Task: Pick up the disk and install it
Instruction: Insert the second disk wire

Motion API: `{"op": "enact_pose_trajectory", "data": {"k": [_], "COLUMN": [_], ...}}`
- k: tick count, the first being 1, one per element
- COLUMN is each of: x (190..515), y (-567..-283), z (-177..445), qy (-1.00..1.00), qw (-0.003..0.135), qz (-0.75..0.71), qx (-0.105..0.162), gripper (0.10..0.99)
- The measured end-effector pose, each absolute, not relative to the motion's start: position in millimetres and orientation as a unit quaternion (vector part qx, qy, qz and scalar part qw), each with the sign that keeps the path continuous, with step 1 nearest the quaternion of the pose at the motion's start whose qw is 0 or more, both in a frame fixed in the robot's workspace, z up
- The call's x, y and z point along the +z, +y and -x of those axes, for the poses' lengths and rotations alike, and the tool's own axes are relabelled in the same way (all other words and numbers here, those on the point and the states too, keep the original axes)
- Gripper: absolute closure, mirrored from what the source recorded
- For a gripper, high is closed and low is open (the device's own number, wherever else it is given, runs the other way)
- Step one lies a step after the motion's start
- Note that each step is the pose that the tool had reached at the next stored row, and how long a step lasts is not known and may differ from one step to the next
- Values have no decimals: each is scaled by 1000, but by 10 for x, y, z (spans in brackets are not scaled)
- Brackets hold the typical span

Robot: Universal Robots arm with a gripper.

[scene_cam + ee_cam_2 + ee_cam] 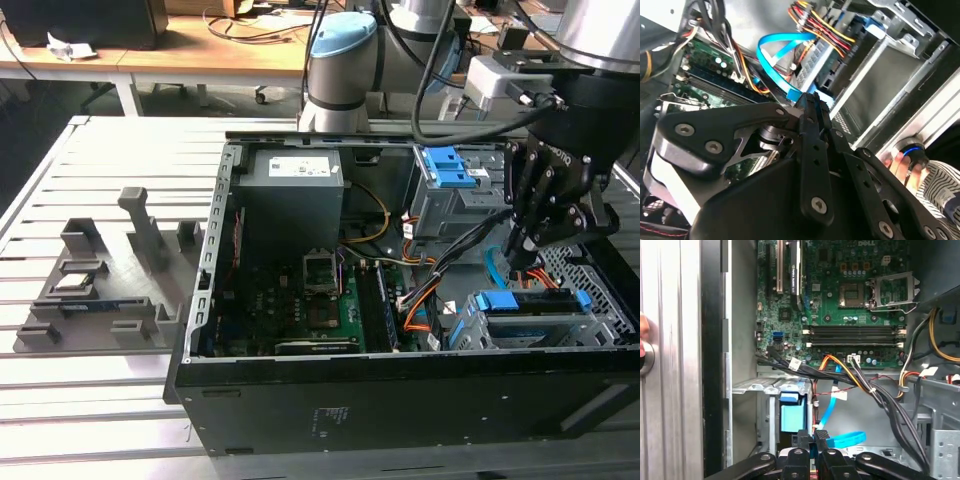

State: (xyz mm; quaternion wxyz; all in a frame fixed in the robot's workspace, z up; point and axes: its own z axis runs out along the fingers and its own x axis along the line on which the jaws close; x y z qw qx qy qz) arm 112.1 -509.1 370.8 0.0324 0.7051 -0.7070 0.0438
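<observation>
The disk appears to lie flat in the lower drive cage (600,325) at the exterior view's right. Only its bright blue rail edge (530,300) shows, and its silver face is hidden. In the first wrist view a blue rail end (792,417) sits inside the metal bay. My black gripper (515,262) hangs just above that cage. In both wrist views its fingers (812,439) (811,102) stand together, shut, with nothing between them.
The open computer case (200,330) lies on a slatted table with its motherboard (855,295) exposed. A loose blue ribbon cable (780,55) and cable bundles (880,390) run close to the fingers. A second blue-fronted cage (445,170) stands behind. A grey fixture (100,290) lies at the left. A hand (900,161) rests at the case front.
</observation>
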Motion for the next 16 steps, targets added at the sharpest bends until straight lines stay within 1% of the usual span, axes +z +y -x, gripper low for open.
{"op": "enact_pose_trajectory", "data": {"k": [4,9,11,14,16], "x": [3671,3608,3599,3579,3538], "y": [-5290,-5312,-5312,-5312,-5312], "z": [-1147,-1314,-1357,-1389,-1389], "qy": [-707,-707,-707,-707,-707], "qw": [30,31,26,12,9], "qz": [-705,-705,-706,-707,-707], "qx": [40,38,33,20,16], "gripper": [925,925,925,925,925]}}
